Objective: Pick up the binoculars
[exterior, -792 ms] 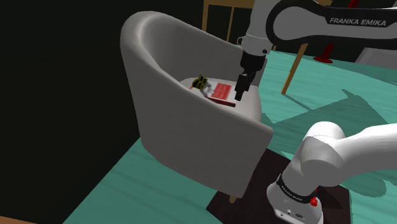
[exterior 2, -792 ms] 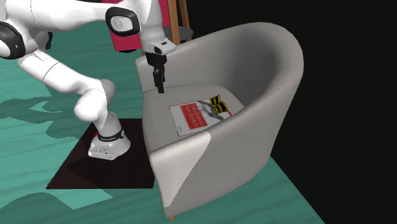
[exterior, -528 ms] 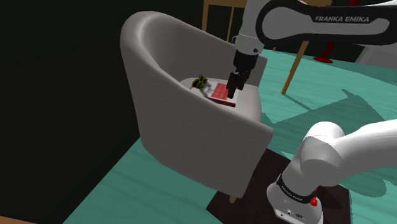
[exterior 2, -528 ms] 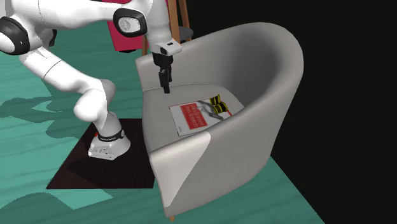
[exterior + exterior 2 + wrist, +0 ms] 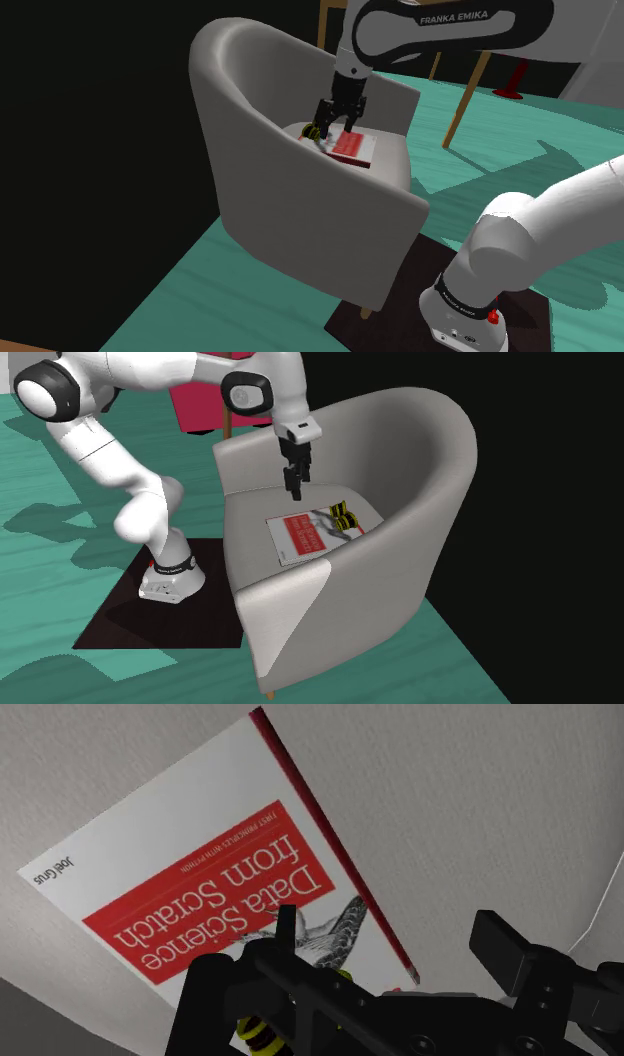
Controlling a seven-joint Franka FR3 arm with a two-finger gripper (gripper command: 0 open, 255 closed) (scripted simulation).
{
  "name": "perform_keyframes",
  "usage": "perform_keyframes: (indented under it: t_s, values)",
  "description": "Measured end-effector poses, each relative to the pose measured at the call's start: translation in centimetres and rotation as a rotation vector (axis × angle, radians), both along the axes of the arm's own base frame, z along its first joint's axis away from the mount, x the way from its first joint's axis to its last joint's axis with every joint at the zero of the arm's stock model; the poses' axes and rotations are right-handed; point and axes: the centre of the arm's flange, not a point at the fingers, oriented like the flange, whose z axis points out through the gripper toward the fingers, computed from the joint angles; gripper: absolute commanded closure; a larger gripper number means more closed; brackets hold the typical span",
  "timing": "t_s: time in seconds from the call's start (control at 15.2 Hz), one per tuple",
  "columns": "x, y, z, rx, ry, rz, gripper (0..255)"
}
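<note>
**Item: hand [image 5: 294, 488], all black, two fingers.**
Position: over the seat of the armchair [image 5: 405, 447]. Less than a second earlier it had stood at the chair's front edge, on the stand's side. It had since swung inward over the seat and come lower, the arm stretching across after it.
Bearing on task: the approach was judged nearly done. The descent and the closing on the target were not yet made.

**Item: binoculars [image 5: 341, 517], black with yellow rings.**
Position: lying on the seat near the backrest, partly over one corner of the book [image 5: 300, 538]. They were unmoved throughout and not lifted. In the wrist view their dark body and a yellow ring showed close under the hand.

**Item: book, white cover with red panel, titled "Data Science from Scratch".**
Position: flat on the seat, directly below the hand, unmoved.

**Condition of hand:** released. The fingers stood well apart, grasping nothing, and no contact with the binoculars, book or chair could be made out. Judged ready to straddle the binoculars once centred over them and lowered.
</note>
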Motion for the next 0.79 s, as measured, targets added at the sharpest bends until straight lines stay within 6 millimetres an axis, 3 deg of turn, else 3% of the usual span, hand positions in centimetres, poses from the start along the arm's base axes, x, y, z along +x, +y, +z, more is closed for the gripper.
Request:
perform_keyframes:
  t_s: [0.46, 0.79]
  values:
    - [8.0, -2.7, -0.7, 0.03, -0.045, -0.246, 0]
    - [9.1, -3.2, -2.3, 0.035, -0.052, -0.285, 0]
